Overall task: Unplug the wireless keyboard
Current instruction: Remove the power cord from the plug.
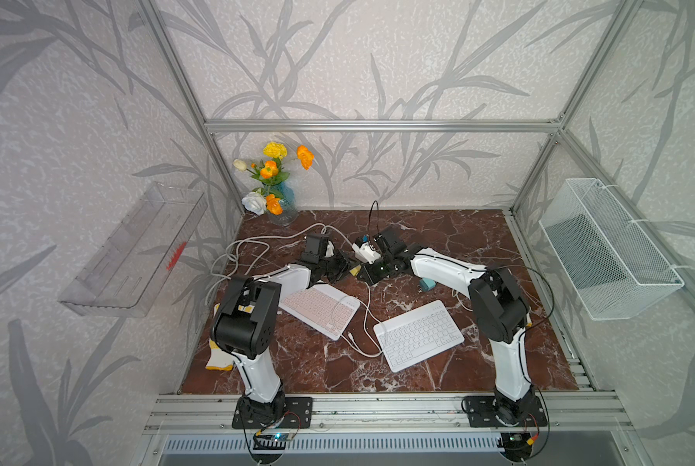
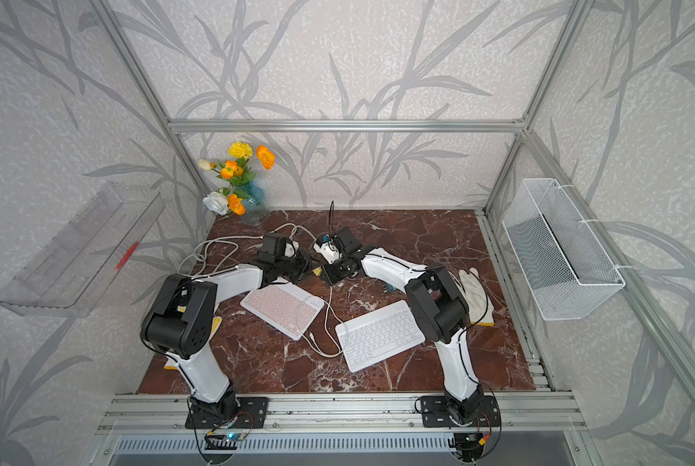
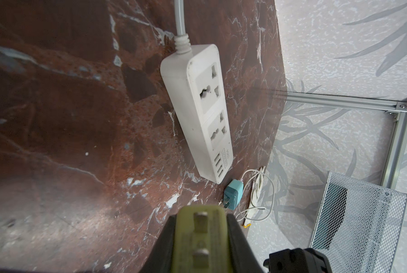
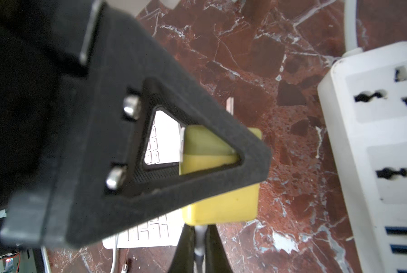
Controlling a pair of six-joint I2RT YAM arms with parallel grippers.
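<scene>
My left gripper (image 3: 201, 212) is shut on a yellow charger block (image 3: 200, 238) whose two bare prongs face the camera, apart from the white power strip (image 3: 197, 113). Both sockets of the strip are empty. My right gripper (image 4: 199, 230) is shut on the pale plug (image 4: 199, 243) of a cable where it enters the block (image 4: 221, 208). In both top views the grippers meet at the back centre, around the yellow block (image 1: 353, 271) (image 2: 317, 271). A white cable (image 1: 366, 318) runs down from there towards the white keyboard (image 1: 418, 335). A pink keyboard (image 1: 319, 308) lies to its left.
A teal charger (image 1: 426, 284) with its own cable lies by the right arm. A flower vase (image 1: 281, 205) stands at the back left. A glove (image 2: 473, 290) lies at the right edge and another (image 1: 218, 359) at the left. A wire basket (image 1: 608, 258) and a clear shelf (image 1: 136, 250) hang on the side walls.
</scene>
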